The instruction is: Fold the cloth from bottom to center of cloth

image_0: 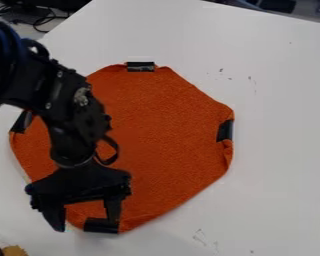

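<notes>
my gripper (86, 220): spread, nothing pinched afaict, at bottom edge
cloth (163, 140): mostly flat on table (276, 125), partly under my arm (76, 110)
black patch (100, 226): on cloth's bottom edge, by my fingertips
done: no bottom fold, prob just lined up
left: grip edge, lift, lay at ctr, release

White table (276, 100), marked by dark scuffs (201, 237). Black cables (41, 22), strewn beyond the table's upper-left edge. Dark objects (279, 5), partly shown past its far edge. Tan item (14, 251), unidentified, seen at its lower left.
</notes>
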Controlling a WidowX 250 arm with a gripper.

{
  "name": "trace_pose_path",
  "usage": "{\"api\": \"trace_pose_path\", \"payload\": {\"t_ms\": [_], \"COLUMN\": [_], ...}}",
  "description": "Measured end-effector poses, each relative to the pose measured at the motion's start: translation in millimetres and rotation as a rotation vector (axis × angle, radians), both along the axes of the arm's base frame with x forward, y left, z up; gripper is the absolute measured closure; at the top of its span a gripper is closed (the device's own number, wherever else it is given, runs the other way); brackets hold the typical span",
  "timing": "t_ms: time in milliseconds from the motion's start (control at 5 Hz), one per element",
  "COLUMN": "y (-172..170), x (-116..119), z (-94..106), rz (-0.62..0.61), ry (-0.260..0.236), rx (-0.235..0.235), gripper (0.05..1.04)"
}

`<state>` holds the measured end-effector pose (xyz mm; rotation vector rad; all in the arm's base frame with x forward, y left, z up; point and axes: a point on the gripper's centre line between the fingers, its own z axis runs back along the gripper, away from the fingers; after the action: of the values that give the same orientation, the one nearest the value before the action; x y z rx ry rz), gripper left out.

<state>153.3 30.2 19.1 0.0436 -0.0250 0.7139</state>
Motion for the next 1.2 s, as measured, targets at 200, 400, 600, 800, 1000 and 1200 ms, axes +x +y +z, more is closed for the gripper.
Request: {"api": "trace_pose_path", "payload": {"t_ms": [200,400,600,800,1000,1200], "y": [-0.9,-0.2,-0.3,0.0,1.6,0.1], "x": [-12.3,-9.2,-4.0,-0.8,-0.3,-4.6], "z": [-10.6,-15.4,-16.6,-17.2,-16.0,-6.4], "rz": [0.054,0.04,0.02,0.01,0.024,0.052], "ry": [-0.001,-0.007,-0.003,0.0,0.017,0.049], "rx": [-0.036,-0.042,-0.048,-0.05,-0.045,-0.013], "gripper": [0.083,0.138,0.417,0.673,0.828,0.958]}}
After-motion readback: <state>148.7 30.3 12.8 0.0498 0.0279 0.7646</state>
